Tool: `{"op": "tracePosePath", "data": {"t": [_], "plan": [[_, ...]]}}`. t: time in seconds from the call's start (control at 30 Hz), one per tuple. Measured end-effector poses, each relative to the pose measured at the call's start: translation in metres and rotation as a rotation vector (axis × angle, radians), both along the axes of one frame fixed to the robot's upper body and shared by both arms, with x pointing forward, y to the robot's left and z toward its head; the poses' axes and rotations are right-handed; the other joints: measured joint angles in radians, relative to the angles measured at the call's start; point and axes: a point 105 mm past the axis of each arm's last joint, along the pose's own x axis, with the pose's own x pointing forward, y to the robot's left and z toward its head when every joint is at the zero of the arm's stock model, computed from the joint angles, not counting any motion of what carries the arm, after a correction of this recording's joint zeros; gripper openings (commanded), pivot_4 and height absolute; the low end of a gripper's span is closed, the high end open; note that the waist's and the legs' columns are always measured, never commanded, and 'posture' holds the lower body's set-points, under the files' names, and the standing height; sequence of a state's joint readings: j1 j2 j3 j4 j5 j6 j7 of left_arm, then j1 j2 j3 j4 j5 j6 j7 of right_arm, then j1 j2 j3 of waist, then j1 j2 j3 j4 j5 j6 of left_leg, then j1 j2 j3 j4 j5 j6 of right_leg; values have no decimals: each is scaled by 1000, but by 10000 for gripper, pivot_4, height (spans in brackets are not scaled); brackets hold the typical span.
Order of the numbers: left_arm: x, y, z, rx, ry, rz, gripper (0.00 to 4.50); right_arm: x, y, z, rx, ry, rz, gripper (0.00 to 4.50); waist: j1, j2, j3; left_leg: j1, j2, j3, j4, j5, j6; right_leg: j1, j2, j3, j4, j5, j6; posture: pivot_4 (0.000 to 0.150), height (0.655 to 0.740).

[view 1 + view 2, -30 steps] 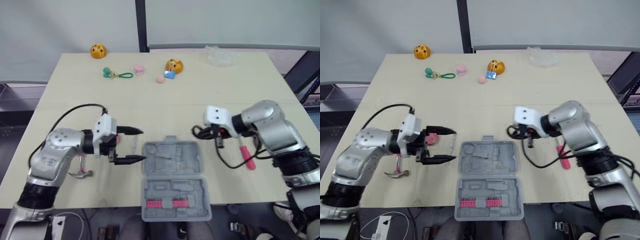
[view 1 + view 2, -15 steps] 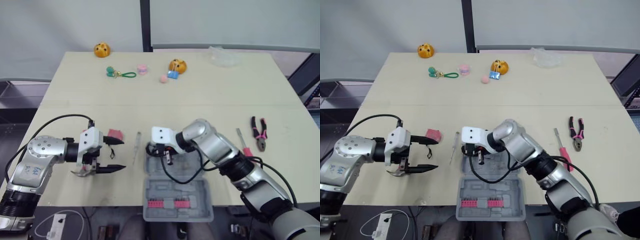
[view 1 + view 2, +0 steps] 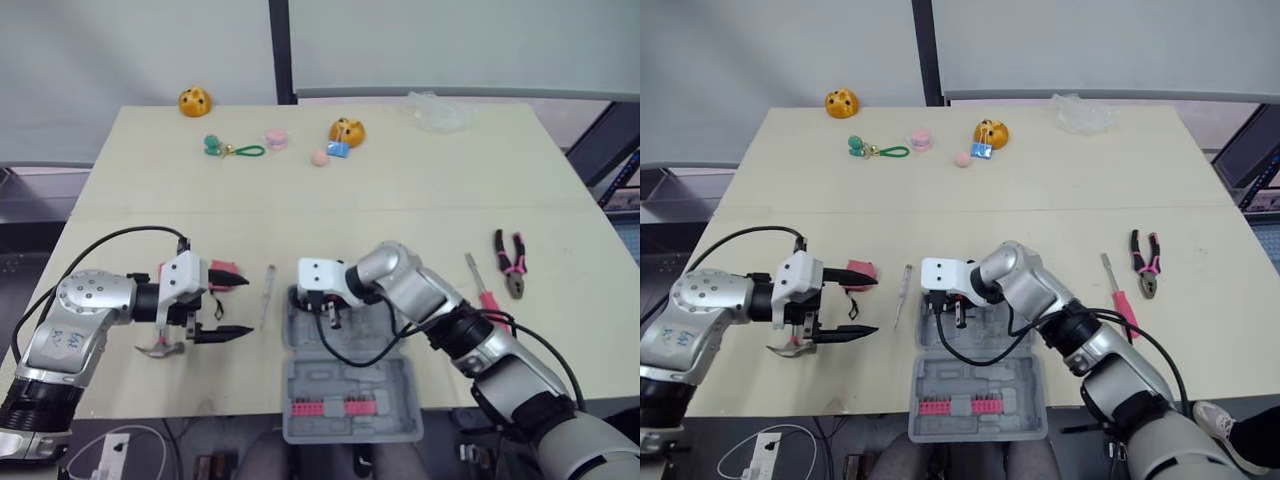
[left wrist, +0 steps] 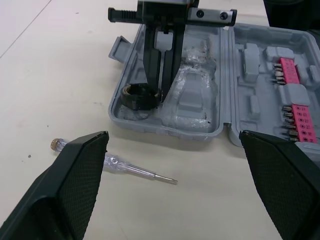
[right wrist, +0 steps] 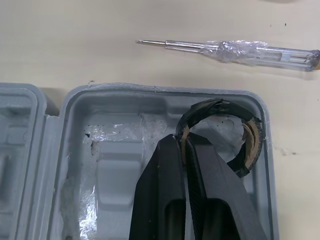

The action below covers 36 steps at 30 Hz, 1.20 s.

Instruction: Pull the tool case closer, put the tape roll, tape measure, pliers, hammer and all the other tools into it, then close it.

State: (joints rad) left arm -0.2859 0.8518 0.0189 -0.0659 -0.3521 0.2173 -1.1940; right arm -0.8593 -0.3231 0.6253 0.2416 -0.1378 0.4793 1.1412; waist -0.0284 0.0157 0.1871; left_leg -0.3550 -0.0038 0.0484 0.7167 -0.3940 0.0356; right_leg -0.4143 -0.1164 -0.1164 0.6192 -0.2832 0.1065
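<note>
While the right gripper (image 5: 186, 145) reached into the open tool case (image 4: 229, 100), its two fingers were pinched together on the wall of the black tape roll (image 5: 200, 112), one inside the ring and one outside. The roll sat in the case's corner pocket nearest the clear screwdriver (image 4: 120, 167), probably resting on the floor, though that was hard to see. I judged it light and stiff, apt to roll if dropped on edge, so the thin wall was the sensible hold. The left gripper (image 3: 248, 306) hung spread wide and empty beside the hammer (image 3: 160, 348). The pliers (image 3: 510, 262) lay well apart.
</note>
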Motion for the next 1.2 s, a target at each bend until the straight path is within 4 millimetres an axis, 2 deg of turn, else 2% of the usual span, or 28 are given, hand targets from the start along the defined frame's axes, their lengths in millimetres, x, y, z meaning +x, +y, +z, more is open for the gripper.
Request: {"op": "tracePosePath", "data": {"t": [0.1, 0.2, 0.27, 0.47, 0.53, 0.63, 0.7, 0.77, 0.9, 1.1, 1.2], "plan": [[2, -2, 3, -3, -13, -5, 45000, 0, 0, 0, -2, -5, 3, 207, -1, 0, 0, 0, 0, 0, 0, 0, 0, 0, 0, 0, 0, 0, 0, 1500, 7400], [2, -4, 3, -8, -14, -9, 45000, 0, 0, 0, -4, -11, 6, 11230, -2, 0, 0, 0, 0, 0, 0, 0, 0, 0, 0, 0, 0, 0, 0, 1500, 7400], [2, -4, 3, -8, -13, -10, 45000, 0, 1, 3, 2, -21, 9, 20743, -2, 0, 0, 0, 0, 0, 0, 0, 0, 0, 0, 0, 0, 0, 0, 1500, 7400], [2, -4, 3, -7, -14, -12, 45000, 0, 0, 41, 185, -32, -15, 20743, 0, 0, 0, 0, 0, -1, 0, 0, 0, 0, 0, 0, 0, 0, 0, 1500, 7400], [2, -5, 3, -7, -15, -12, 45000, 2, -1, 45, 277, -10, -51, 20743, 1, 0, 0, 0, 0, -1, 0, 0, 0, 0, 0, 0, 0, 0, 0, 1500, 7400], [2, -5, 3, -7, -15, -12, 45000, 6, -1, 29, 434, 53, -160, 12223, -2, 0, 0, 0, 0, -1, -1, 0, 0, 0, 0, 0, 0, 0, 0, 1500, 7400], [2, -5, 3, -7, -15, -12, 45000, 3, 1, 12, 474, 85, -179, 2556, -3, 0, 0, 0, 0, 0, -1, 0, 0, 0, 0, 0, 0, 0, 0, 1500, 7400], [2, -5, 3, -7, -15, -13, 45000, 1, 6, 7, 505, 92, -179, 2556, -4, 0, 0, 0, 0, 0, -1, 0, 0, 0, 0, 1, 0, 0, 0, 1500, 7400], [3, -5, 6, -7, -21, -14, 45000, 2, 12, 11, 559, 71, -176, 2556, -5, 0, 0, 1, 0, 0, -1, 0, 0, 0, 1, 1, 0, 0, 0, 1500, 7400], [4, -5, 7, -3, -26, -21, 45000, 5, 10, 2, 550, 64, -194, 2556, -2, 0, 0, 0, 0, 0, -1, 0, 0, 0, 0, 1, 0, 0, 0, 1500, 7400], [4, -5, 7, -2, -26, -20, 45000, 5, 9, 0, 551, 70, -199, 10469, -3, 0, 0, 0, 0, 0, -1, 0, 0, 0, 0, 1, 0, 0, 0, 1500, 7400]]}}
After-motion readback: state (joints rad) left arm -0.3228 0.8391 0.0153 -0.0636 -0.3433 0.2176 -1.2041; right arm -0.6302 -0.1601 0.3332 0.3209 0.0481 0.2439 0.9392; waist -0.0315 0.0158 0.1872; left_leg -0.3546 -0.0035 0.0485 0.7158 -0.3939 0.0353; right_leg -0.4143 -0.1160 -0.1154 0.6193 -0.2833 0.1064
